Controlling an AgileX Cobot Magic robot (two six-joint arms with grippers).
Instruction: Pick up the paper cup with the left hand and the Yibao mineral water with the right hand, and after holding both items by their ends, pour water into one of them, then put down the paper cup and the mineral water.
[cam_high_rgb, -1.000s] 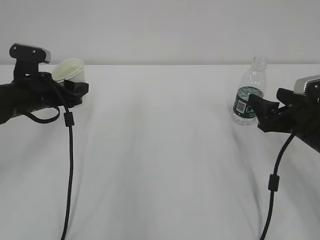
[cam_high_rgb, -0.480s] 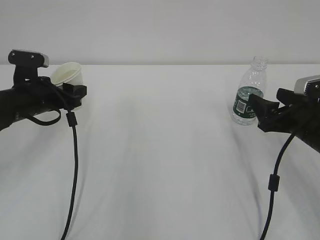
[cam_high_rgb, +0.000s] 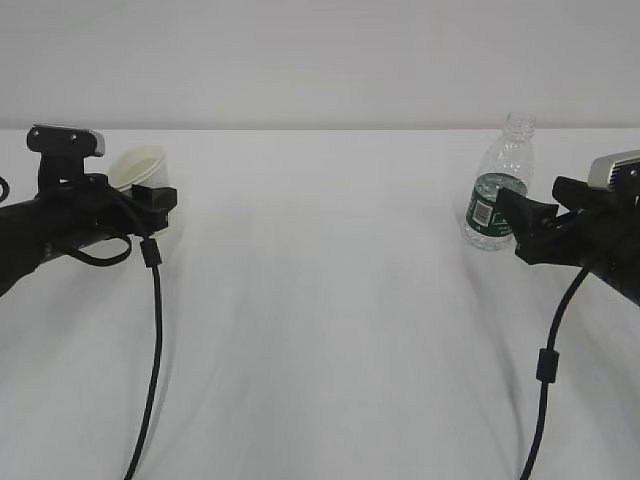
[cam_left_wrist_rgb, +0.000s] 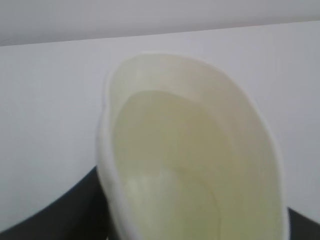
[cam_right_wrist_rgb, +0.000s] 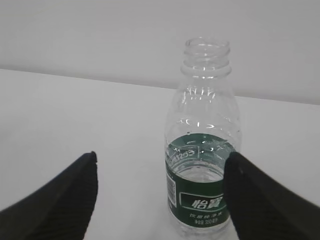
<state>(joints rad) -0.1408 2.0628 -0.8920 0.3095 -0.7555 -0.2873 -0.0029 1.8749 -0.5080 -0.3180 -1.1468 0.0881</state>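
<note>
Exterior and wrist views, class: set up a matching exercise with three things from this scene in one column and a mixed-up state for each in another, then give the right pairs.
Things:
1. small white tapered paper cup
2. small clear ribbed plastic bottle with green label
3. right black two-finger gripper

States:
A. open, jaws either side of something, apart from it
B. tilted, squeezed out of round in a gripper
C. upright on the table, uncapped

Pairs: 1-B, 2-C, 3-A

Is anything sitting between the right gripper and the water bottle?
Nothing visible. In the right wrist view the Yibao mineral water bottle stands upright on bare white table, straight ahead of the open right gripper, between its two fingers' lines.
</note>
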